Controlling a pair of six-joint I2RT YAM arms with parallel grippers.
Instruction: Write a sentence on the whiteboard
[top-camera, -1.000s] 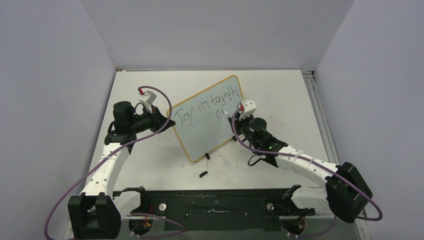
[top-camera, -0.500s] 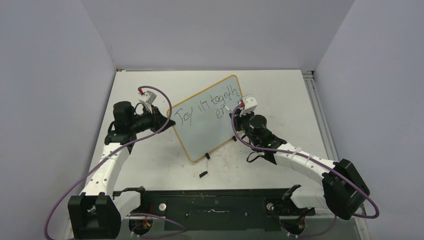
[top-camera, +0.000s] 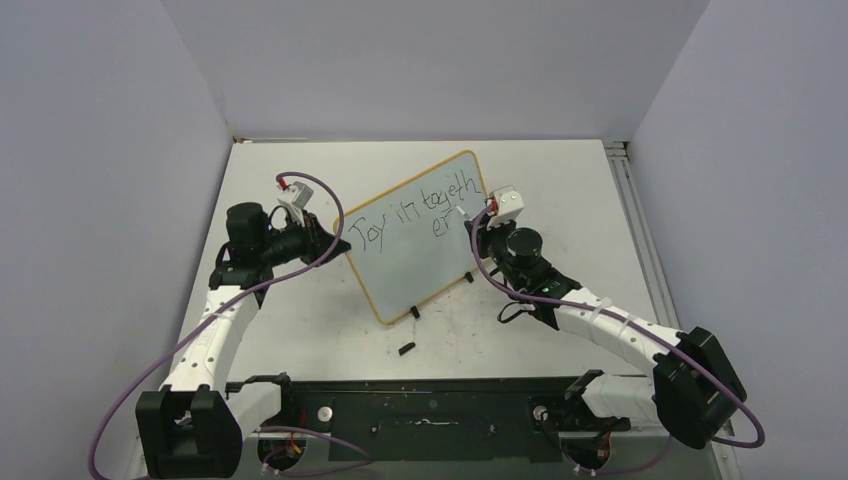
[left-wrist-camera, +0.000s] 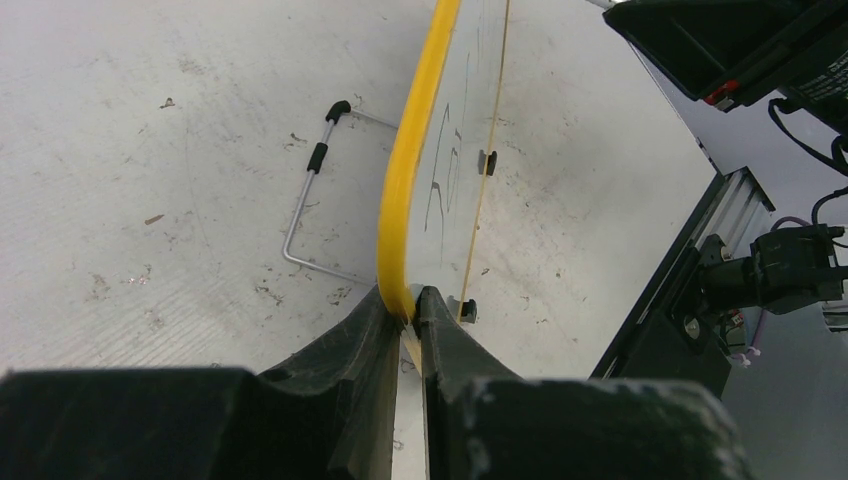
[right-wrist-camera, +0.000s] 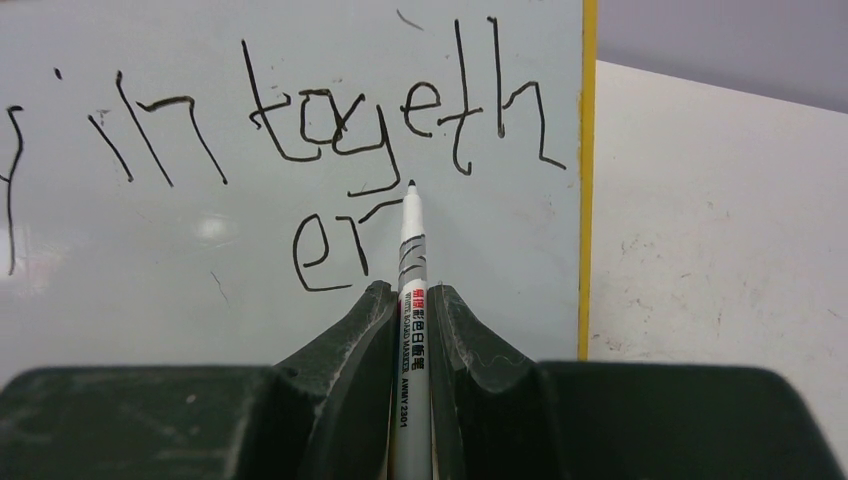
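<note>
Right wrist view: nearest the lens, the right jaws are pinching the barrel of a white marker (right-wrist-camera: 411, 262), which runs straight out between them. Its black tip sits beside the end of the "r" stroke, just under the tail of the "g". Whether it touches the board I cannot tell. Beyond it is the whiteboard (right-wrist-camera: 150, 230), glossy pale grey, with its yellow frame (right-wrist-camera: 588, 180) just right of the "h". The sentence (right-wrist-camera: 400, 110) reads "in togeth" over "er" here.

In the left wrist view, the left jaws are pressed onto the board's yellow rim (left-wrist-camera: 408, 170), pinching it edge-on. A wire stand (left-wrist-camera: 305, 200) lies on the surface (left-wrist-camera: 150, 120) just beyond.

From the top external view, the whiteboard (top-camera: 410, 270) stands tilted at mid-surface between the two arms, on black clip feet (top-camera: 415, 312).

The remaining letters look risky. The board is clamped at one edge only, and the pen works near the opposite edge. Firm marker pressure there could swing or flex the board, so strokes skip. The space left before the frame is modest, so the letters may crowd it or tangle with the "g" tail. The round barrel could also twist in its pinch.
</note>
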